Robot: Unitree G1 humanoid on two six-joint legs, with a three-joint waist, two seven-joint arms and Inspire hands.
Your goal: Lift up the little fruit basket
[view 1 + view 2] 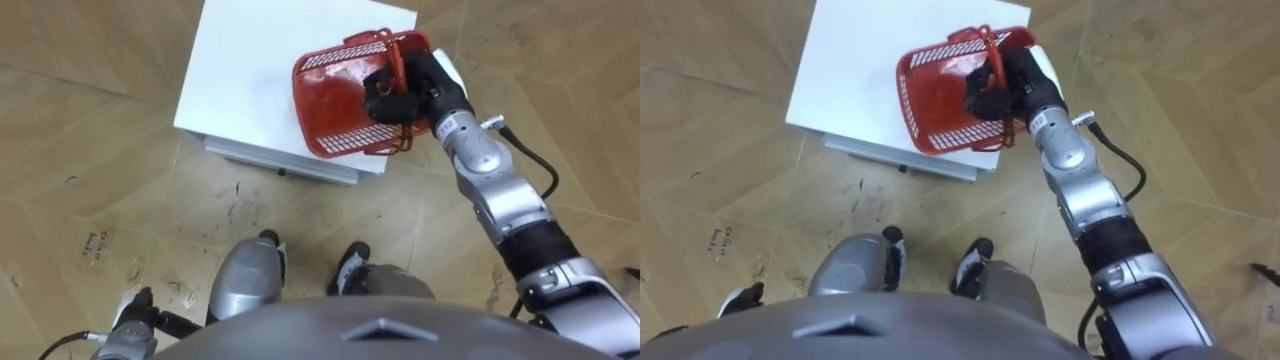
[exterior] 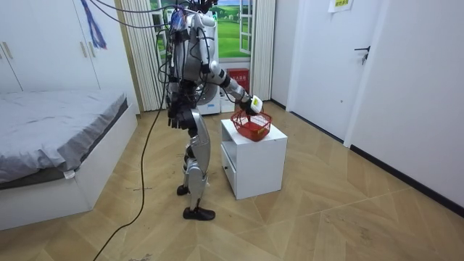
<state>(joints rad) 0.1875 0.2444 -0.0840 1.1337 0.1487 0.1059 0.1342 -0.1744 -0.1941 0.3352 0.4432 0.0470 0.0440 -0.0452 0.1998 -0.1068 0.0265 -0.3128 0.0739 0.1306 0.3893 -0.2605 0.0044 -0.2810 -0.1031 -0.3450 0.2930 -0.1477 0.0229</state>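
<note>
The robot stands by a white cabinet [image 1: 255,70], with its feet close to the front; a bed [image 2: 51,123] is behind it, on the room view's left. The red fruit basket [image 1: 335,110] is over the near right corner of the cabinet top; it is tilted, and its open mouth faces up toward the robot's head; it may rest on the top with one edge, but I cannot tell. The right hand [image 1: 415,85] reaches out to it; its dark fingers [image 1: 385,100] curl tight round the thin red handle [image 1: 372,38] of the basket. The left hand [image 2: 176,116] hangs down by the hip; how it is held I cannot tell. Some dark scribbles [image 1: 95,243] are on the wooden floor [image 1: 90,130]; they are too small to read.
</note>
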